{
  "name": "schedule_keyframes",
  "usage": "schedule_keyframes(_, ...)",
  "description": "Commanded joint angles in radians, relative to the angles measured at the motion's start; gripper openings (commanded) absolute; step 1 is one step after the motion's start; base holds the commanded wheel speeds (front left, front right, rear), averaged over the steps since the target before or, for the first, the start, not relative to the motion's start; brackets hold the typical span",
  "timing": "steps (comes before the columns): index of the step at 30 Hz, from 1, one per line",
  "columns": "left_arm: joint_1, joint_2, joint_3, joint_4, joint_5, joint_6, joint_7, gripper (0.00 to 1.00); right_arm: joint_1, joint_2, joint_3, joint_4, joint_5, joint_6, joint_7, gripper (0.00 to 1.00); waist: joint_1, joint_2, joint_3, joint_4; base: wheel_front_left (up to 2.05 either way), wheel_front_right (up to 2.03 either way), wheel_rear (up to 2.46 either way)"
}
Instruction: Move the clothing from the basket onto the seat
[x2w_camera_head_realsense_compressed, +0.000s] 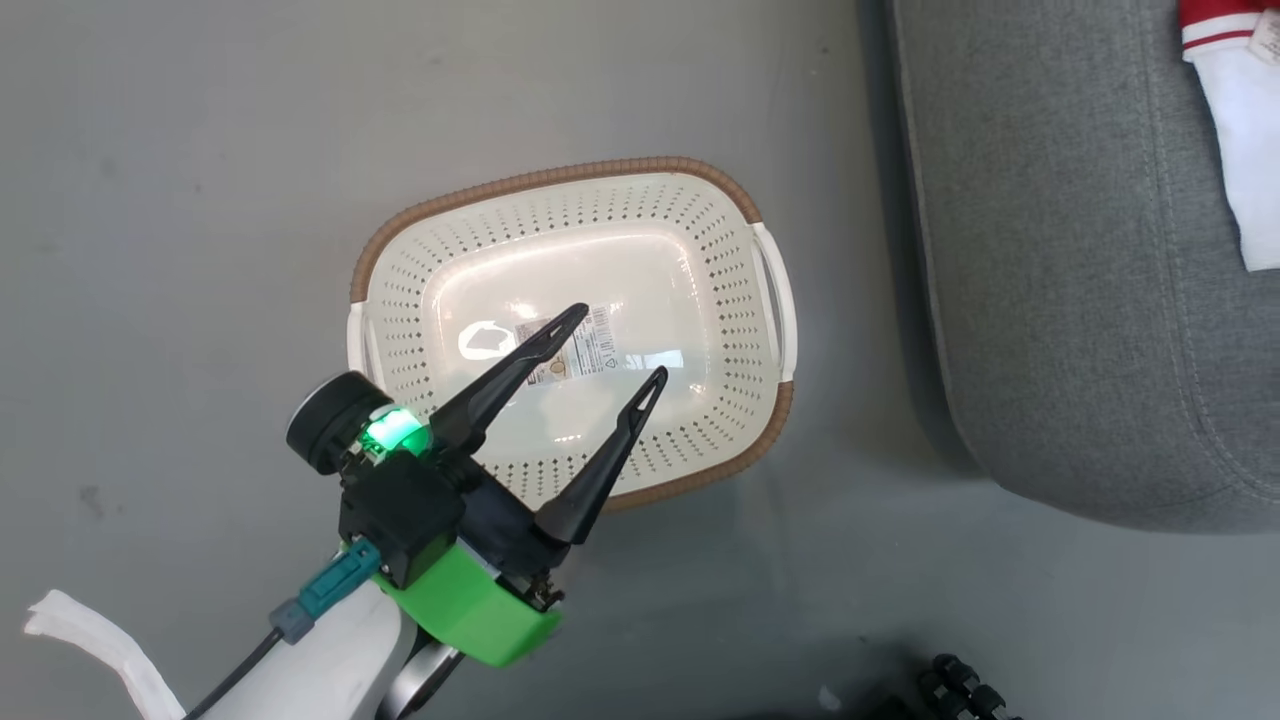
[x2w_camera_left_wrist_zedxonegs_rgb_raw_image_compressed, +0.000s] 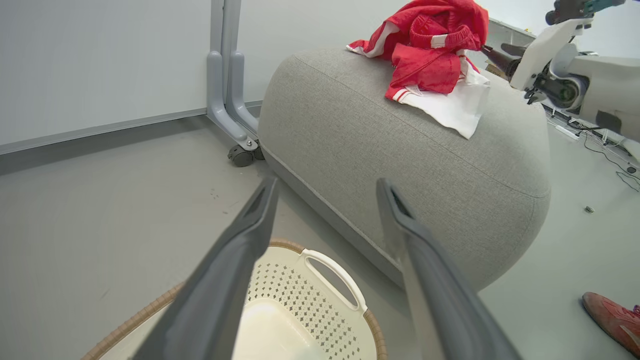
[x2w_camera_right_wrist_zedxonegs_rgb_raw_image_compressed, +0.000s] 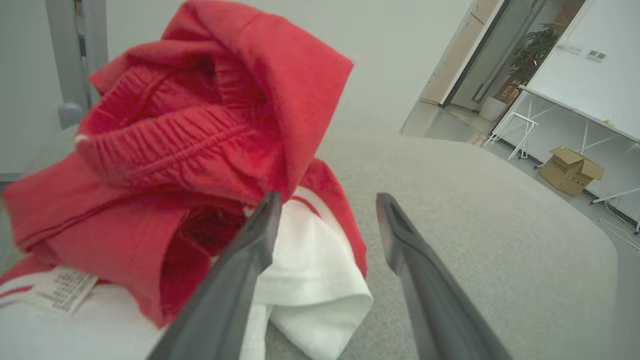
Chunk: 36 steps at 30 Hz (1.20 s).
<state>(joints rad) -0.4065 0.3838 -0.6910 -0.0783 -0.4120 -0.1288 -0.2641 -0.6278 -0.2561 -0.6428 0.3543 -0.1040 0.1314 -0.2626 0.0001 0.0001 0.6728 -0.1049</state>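
Note:
The cream perforated basket (x2w_camera_head_realsense_compressed: 560, 176) stands on the floor with nothing in it but a sticker on its bottom. My left gripper (x2w_camera_head_realsense_compressed: 620, 342) hovers over it, open and holding nothing; in the left wrist view the left gripper (x2w_camera_left_wrist_zedxonegs_rgb_raw_image_compressed: 327, 182) points past the basket (x2w_camera_left_wrist_zedxonegs_rgb_raw_image_compressed: 300, 295) at the grey seat (x2w_camera_left_wrist_zedxonegs_rgb_raw_image_compressed: 400, 150). The red and white clothing (x2w_camera_left_wrist_zedxonegs_rgb_raw_image_compressed: 435, 55) lies heaped on top of the seat (x2w_camera_head_realsense_compressed: 1080, 250), and its edge shows at the head view's top right as clothing (x2w_camera_head_realsense_compressed: 1235, 120). My right gripper (x2w_camera_right_wrist_zedxonegs_rgb_raw_image_compressed: 327, 200) is open on the seat (x2w_camera_right_wrist_zedxonegs_rgb_raw_image_compressed: 475, 225), its left finger against the clothing (x2w_camera_right_wrist_zedxonegs_rgb_raw_image_compressed: 200, 150).
A grey stand leg with a caster (x2w_camera_left_wrist_zedxonegs_rgb_raw_image_compressed: 235, 125) sits behind the seat by the wall. A person's red shoe (x2w_camera_left_wrist_zedxonegs_rgb_raw_image_compressed: 612, 320) is on the floor to the right. A cardboard box (x2w_camera_right_wrist_zedxonegs_rgb_raw_image_compressed: 570, 170) lies under a white table far off. My right arm (x2w_camera_left_wrist_zedxonegs_rgb_raw_image_compressed: 550, 50) reaches in beside the heap.

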Motion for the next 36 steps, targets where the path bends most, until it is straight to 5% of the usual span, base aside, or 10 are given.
schedule_keyframes(1,0.014,-0.006,-0.001,0.002,0.001,-0.003,0.0,1.0,0.044,0.015,0.035,0.0,-0.008,-0.001,-0.003,1.0,-0.0001,-0.0001,-0.042,-0.016,0.0,0.0,0.0)
schedule_keyframes(8,0.059,-0.054,0.096,0.032,0.093,0.036,0.0,1.0,0.218,0.085,0.322,-0.048,0.064,-0.001,-0.003,1.0,-0.0001,-0.0001,-0.168,-0.022,0.0,0.0,0.0)
schedule_keyframes(20,0.27,-0.253,0.344,0.13,0.128,0.103,0.0,1.0,0.43,0.166,0.816,-0.122,0.179,-0.002,-0.003,1.0,-0.0001,-0.0001,-0.445,0.068,0.0,0.0,0.0)
schedule_keyframes(25,0.364,-0.303,0.451,0.167,0.109,0.104,0.0,1.0,0.528,0.178,0.879,-0.138,0.219,-0.001,-0.003,1.0,-0.0001,-0.0001,-0.561,0.112,0.0,0.0,0.0)
schedule_keyframes(36,0.567,-0.329,0.62,0.107,0.212,0.096,0.0,1.0,0.698,0.196,0.799,-0.28,0.255,-0.001,-0.003,1.0,-0.0001,-0.0001,-0.713,0.153,0.0,0.0,0.0)
